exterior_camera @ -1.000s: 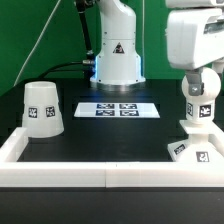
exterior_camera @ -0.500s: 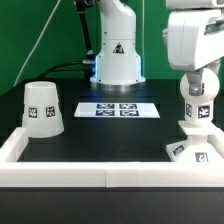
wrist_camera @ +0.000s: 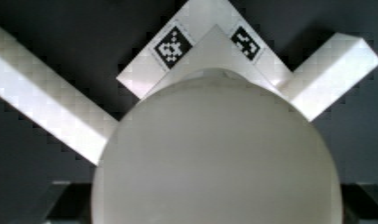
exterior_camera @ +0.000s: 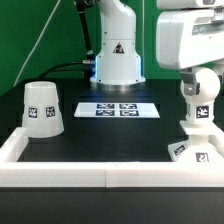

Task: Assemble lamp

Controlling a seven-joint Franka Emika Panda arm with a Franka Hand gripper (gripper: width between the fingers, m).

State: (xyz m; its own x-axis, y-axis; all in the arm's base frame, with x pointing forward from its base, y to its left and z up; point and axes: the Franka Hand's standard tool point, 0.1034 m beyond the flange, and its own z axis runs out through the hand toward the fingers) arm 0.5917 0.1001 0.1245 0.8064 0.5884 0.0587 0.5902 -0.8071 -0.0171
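Note:
The white bulb (exterior_camera: 198,108) stands upright on the square stepped base (exterior_camera: 196,150) at the exterior view's right, near the front corner of the work area. My gripper (exterior_camera: 199,84) comes down from above and is shut on the bulb's upper part. In the wrist view the bulb (wrist_camera: 207,140) fills the space between my dark fingers (wrist_camera: 58,200), and the tagged base (wrist_camera: 204,45) shows beyond it. The truncated-cone shade (exterior_camera: 41,108) stands alone at the exterior view's left, far from my gripper.
The marker board (exterior_camera: 118,109) lies flat at the middle back. The robot pedestal (exterior_camera: 117,55) with a triangle sign stands behind it. A raised white border (exterior_camera: 60,172) runs round the black table; its corner (wrist_camera: 337,70) is close to the base.
My hand and wrist have turned slightly above the bulb. The bulb, base and shade stay where they were.

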